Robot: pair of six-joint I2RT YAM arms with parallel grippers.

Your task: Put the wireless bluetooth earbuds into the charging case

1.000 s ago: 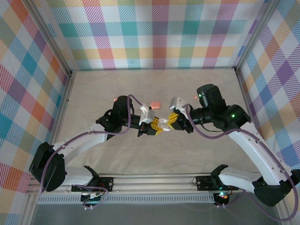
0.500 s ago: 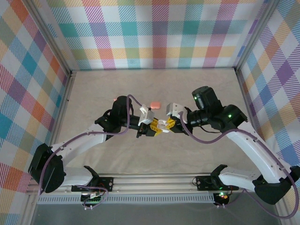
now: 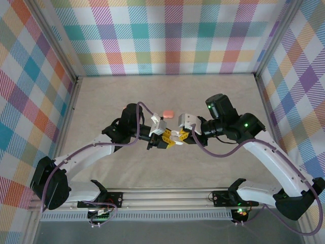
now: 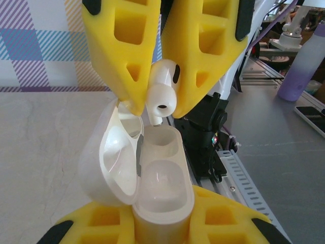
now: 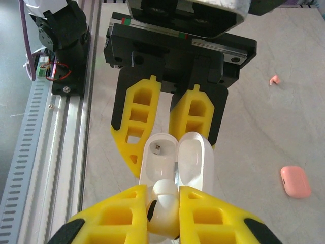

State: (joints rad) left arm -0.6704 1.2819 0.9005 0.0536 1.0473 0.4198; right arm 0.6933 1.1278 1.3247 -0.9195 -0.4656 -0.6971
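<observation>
Facing the left gripper (image 4: 162,226), clamped on one open white charging case (image 4: 157,178), the right gripper (image 5: 165,208) pinched one white earbud (image 4: 162,86) at its mouth. One pink case (image 5: 295,181) and one pink earbud (image 5: 274,80) lay beyond.

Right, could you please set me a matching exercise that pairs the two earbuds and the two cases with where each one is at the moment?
Things:
1. white earbud
2. white charging case
3. pink charging case
4. pink earbud

Places and states:
A. lying shut on the table
B. gripped in the left pincer, lid open
C. a small loose piece on the table
D. pinched in the right pincer, just above an open case

Pairs: 1-D, 2-B, 3-A, 4-C
</observation>
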